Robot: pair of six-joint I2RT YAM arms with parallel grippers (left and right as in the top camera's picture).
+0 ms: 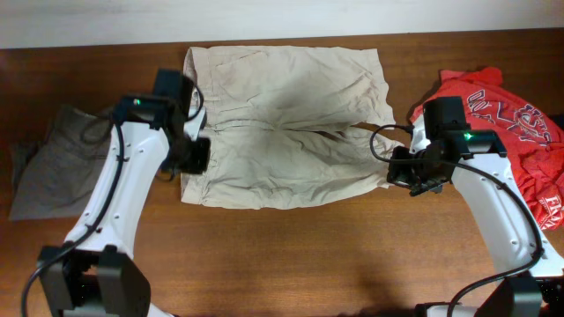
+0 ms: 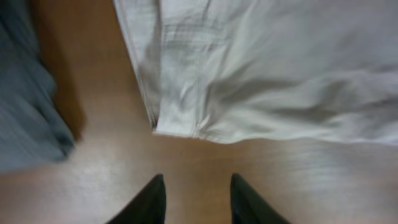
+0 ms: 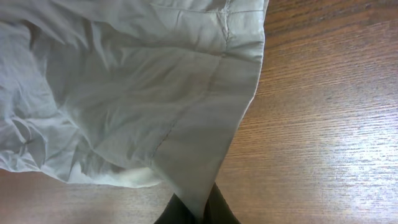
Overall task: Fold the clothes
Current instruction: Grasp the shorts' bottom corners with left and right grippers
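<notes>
At six o'clock in the right wrist view, right tool (image 3: 198,204), closed tight on the hem edge of the pale shorts (image 3: 124,93). Cloth fanning up from the pinch toward ten and twelve o'clock, creased, with a stitched seam running on the diagonal. Bare wood of the table (image 3: 323,124) from one to five o'clock.

At six o'clock in the left wrist view, left tool (image 2: 197,180), fingers parted to a moderate gap, holding nothing, over bare wood. Near a corner of the pale shorts at twelve o'clock, not touching it. Blurred grey-olive shorts (image 2: 31,93) at nine o'clock.

From overhead, pale shorts spread flat from the table's middle up to twelve o'clock, legs pointing to three o'clock. Left tool at the cloth's eight o'clock corner, right tool at its four o'clock corner, on the nearer leg's hem. Grey-olive shorts rumpled at nine o'clock, apart from the pale pair. Red T-shirt (image 1: 520,132) with white lettering heaped at three o'clock, partly behind the right arm.
</notes>
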